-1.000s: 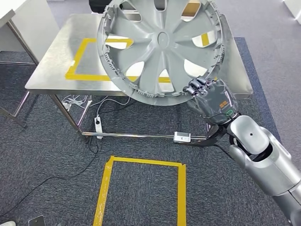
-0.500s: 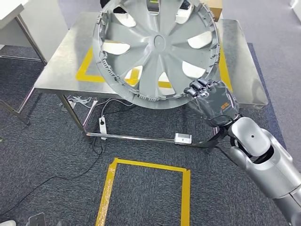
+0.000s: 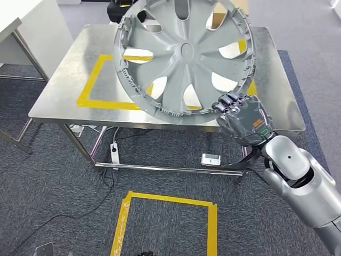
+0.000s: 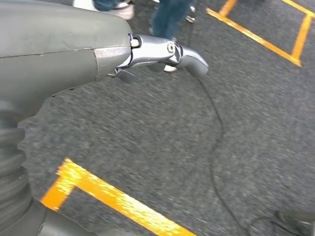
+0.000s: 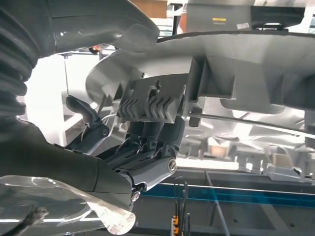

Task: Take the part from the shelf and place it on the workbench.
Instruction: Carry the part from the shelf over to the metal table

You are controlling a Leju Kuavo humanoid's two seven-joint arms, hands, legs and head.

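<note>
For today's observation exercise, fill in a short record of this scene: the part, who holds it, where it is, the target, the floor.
part: grey wheel cover, tilted, spokes facing the camera
held by: right hand, gripping its lower rim
position: in the air above the steel table, not set down
target: yellow tape rectangle on the table
left hand: hanging over the carpet, holds nothing
floor: grey carpet, yellow tape square, black cable

Dark grey carpet covers the floor, marked with a yellow tape square. A steel surface on metal legs bears yellow tape too. Beneath it lie a power strip and cables. A white table stands beside it.
</note>
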